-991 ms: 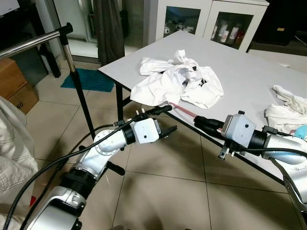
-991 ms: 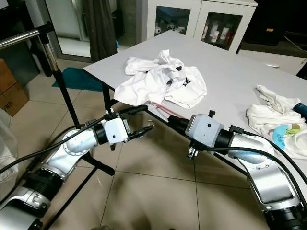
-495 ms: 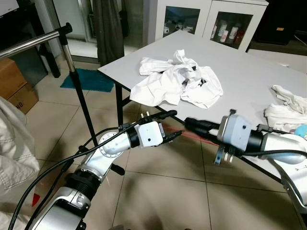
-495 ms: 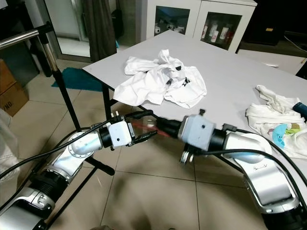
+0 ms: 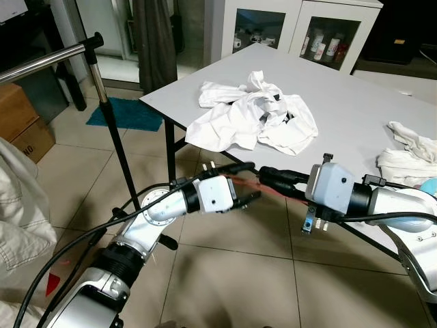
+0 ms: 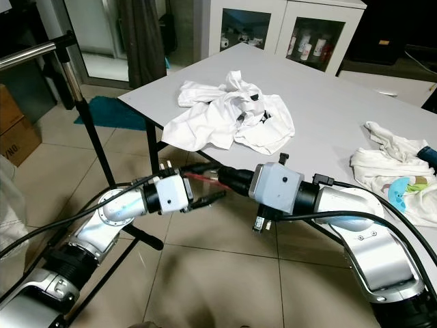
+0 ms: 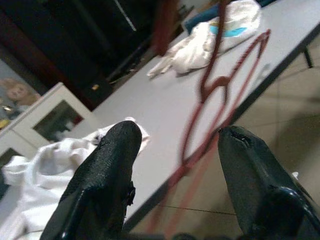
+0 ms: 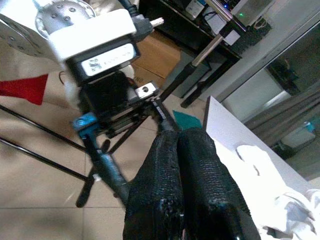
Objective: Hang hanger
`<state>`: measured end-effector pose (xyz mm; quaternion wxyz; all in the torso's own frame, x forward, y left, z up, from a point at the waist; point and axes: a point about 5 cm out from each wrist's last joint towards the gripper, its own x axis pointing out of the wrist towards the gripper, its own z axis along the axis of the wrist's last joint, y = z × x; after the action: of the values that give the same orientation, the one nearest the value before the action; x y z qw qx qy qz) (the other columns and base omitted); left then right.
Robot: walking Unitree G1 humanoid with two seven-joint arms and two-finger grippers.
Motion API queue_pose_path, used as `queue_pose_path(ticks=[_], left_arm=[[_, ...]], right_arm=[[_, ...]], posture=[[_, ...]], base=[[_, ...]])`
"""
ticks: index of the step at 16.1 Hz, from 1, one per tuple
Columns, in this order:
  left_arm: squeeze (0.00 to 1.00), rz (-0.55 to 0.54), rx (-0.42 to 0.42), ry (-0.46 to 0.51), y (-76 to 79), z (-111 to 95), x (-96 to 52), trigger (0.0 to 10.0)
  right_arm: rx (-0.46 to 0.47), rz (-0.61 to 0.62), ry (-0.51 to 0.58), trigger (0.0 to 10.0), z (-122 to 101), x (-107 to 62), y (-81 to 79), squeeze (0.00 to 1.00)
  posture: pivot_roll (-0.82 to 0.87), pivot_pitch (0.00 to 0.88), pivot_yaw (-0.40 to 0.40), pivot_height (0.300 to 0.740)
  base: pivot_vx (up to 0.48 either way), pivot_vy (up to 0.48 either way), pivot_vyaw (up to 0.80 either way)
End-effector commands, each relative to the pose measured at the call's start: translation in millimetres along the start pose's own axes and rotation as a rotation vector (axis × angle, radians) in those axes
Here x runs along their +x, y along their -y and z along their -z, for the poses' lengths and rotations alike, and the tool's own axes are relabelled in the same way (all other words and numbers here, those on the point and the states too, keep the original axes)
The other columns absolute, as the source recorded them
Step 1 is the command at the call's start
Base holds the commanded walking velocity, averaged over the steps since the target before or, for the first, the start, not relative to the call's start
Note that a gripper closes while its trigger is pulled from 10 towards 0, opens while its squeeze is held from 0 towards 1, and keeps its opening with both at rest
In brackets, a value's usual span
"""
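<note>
My right gripper (image 5: 268,175) is pinching the red hanger (image 7: 215,95); my left wrist view is showing it between my spread left fingers (image 7: 107,170).

The red hanger (image 7: 220,85) is blurring in the left wrist view, its top running off the frame edge.
</note>
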<state>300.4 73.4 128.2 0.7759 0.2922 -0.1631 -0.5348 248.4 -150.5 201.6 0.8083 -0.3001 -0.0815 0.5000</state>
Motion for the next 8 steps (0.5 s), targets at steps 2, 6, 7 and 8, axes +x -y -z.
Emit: queue_pose_path(ticks=[2,6,7,8], left_arm=[[0.0,0.075,-0.032,0.0,8.5,-0.8,1.9,10.0],[0.0,0.1,-0.009,-0.029,6.6,2.1,-0.9,10.0],[0.0,0.099,-0.004,-0.035,4.4,2.5,-1.5,10.0],[0.0,0.1,-0.003,-0.036,3.8,2.5,-1.7,10.0]], right_arm=[[-0.038,0.014,0.009,0.0,-3.9,3.8,4.2,0.0],[-0.035,-0.027,0.041,0.0,-10.1,4.0,-2.6,0.0],[-0.031,-0.04,0.049,0.0,-11.9,3.2,-5.1,0.0],[-0.03,-0.043,0.052,0.0,-12.4,3.0,-5.8,0.0]], posture=[[0.02,0.0,-0.01,0.723],[0.02,0.0,-0.009,0.723],[0.02,0.0,-0.009,0.723],[0.02,0.0,-0.009,0.723]], base=[[0.0,0.0,0.0],[0.0,0.0,0.0],[0.0,0.0,0.0],[0.0,0.0,0.0]])
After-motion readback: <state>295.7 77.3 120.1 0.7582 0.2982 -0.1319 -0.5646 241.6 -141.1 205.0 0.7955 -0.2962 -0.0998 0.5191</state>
